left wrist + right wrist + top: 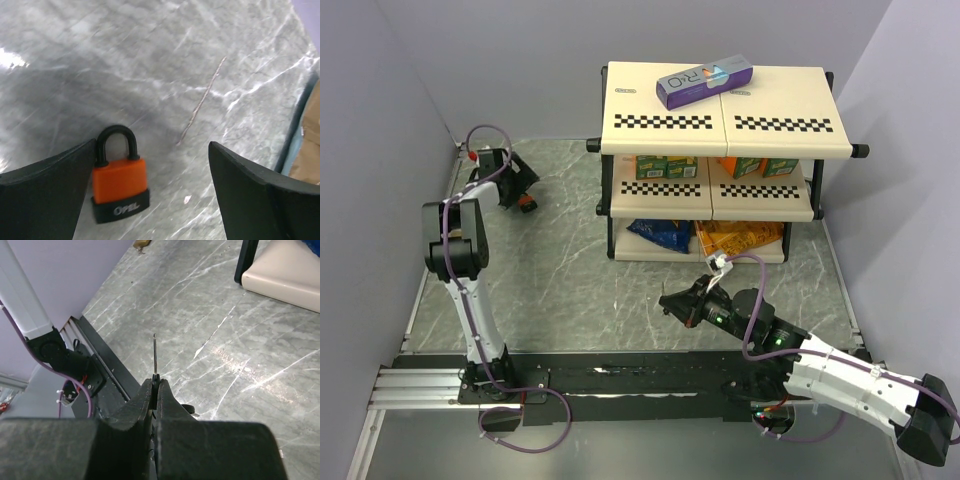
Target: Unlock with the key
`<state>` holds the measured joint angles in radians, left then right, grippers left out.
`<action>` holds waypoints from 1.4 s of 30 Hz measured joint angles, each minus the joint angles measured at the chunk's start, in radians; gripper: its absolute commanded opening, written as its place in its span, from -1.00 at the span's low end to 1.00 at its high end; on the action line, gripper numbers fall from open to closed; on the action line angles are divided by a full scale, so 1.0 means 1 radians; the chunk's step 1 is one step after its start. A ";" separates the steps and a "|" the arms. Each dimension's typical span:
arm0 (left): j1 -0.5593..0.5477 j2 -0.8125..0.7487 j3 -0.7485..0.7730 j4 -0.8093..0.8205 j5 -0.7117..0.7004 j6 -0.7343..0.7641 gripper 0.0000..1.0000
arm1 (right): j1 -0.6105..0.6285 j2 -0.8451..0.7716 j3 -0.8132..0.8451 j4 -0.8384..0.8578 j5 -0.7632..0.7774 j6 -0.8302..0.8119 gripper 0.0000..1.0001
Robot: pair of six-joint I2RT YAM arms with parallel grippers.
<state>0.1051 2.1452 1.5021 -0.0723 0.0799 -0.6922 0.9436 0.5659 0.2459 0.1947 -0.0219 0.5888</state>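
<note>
Key (155,355) is pinched in the closed right gripper (156,382), its thin blade projecting upward from the fingertips, over the table's near middle. The padlock (120,175) (orange body, black base marked "OPEL") is laid flat well apart at the far left, shackle pointing away from the base, between the wide-spread fingers of the left gripper (151,145), which is much nearer it.

Robot lab cell, plain lilac walls (520,60), marbled tabletop (560,270), mock snack shelf (770,95)
</note>
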 measured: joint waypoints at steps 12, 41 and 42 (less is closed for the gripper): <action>-0.035 0.032 0.062 -0.044 0.001 0.069 0.99 | 0.000 0.019 0.015 -0.016 0.007 -0.003 -1.00; -0.283 -0.745 -0.430 -0.163 -0.123 0.126 0.88 | 0.183 0.376 0.311 -0.166 0.274 -0.139 -1.00; -0.296 -0.792 -0.466 -0.176 -0.098 0.113 0.85 | 0.196 0.396 0.330 -0.175 0.295 -0.142 -1.00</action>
<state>-0.1913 1.3537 1.0359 -0.2485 -0.0185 -0.5793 1.1397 0.9623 0.5755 0.0193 0.2733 0.4473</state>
